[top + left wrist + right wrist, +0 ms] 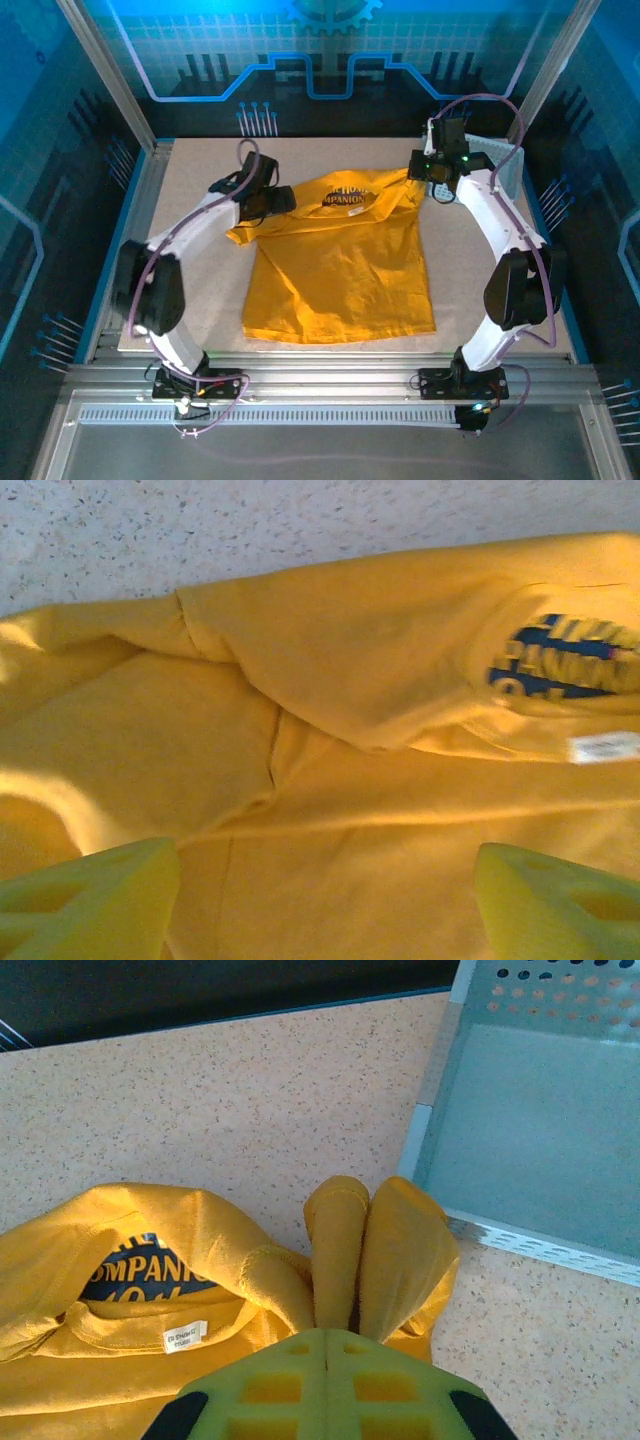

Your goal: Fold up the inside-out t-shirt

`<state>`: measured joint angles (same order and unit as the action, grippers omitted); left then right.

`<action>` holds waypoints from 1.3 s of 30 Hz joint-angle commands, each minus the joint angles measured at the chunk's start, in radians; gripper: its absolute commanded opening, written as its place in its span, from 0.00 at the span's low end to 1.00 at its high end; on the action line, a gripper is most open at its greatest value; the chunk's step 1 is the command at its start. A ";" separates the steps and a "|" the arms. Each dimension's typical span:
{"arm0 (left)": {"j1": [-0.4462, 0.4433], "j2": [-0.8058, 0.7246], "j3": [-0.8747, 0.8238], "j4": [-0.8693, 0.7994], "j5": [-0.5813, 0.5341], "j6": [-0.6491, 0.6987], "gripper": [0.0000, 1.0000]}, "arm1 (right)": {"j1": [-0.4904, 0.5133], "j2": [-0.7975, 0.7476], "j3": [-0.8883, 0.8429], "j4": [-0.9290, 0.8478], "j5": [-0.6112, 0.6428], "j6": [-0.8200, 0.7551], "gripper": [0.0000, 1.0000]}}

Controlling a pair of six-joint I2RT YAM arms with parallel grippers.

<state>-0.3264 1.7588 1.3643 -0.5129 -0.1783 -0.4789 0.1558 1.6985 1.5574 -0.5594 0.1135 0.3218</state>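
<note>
- Inspecting the overhead view, found a speckled beige table (330, 155) forming the floor of the enclosure.
- Located the inside-out t-shirt (340, 270) at the table's centre. Mustard yellow and lying mostly flat, with hem toward 6 o'clock and neck toward 12 o'clock. Body fairly smooth; shoulders rumpled and folded over on themselves.
- Noted a pale grey perforated basket (540, 1130) on the table at 2 o'clock from the shirt, just beside the bunched cloth. Cannot tell whether the two touch.
- Recorded the right gripper (325, 1338) at the shirt's 1 o'clock corner, jaws clamped together on a pinch of the yellow fabric. Two rolls of cloth standing up out of the closed tips.
- Recorded the left gripper (325, 880) at the shirt's 10 o'clock shoulder, yellow-green fingers (90, 895) spread wide and holding nothing. Creased cloth lying beneath and between them.
- Logged a dark blue print (140, 1265) showing inside the neck opening, with lettering partly readable as "COMPANION".
- Logged a small white tag (185, 1335) at 6 o'clock of that print, inside the collar. Wording too small to read.
</note>
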 commanded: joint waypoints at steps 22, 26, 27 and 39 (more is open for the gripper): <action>0.084 0.420 0.341 -0.083 -0.047 0.084 0.74 | -0.038 0.180 0.173 0.029 -0.043 -0.015 0.00; 0.085 0.439 0.354 -0.098 -0.042 0.066 0.74 | -0.039 0.197 0.186 0.026 -0.046 -0.013 0.00; 0.086 0.445 0.357 -0.101 -0.041 0.062 0.73 | -0.038 0.202 0.192 0.024 -0.048 -0.013 0.00; 0.182 0.440 0.390 -0.058 0.016 0.020 0.00 | -0.036 0.273 0.270 0.024 -0.052 -0.036 0.00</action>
<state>-0.1879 2.2097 1.7214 -0.5766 -0.1997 -0.4385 0.1295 1.9434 1.7748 -0.5392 0.0727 0.3096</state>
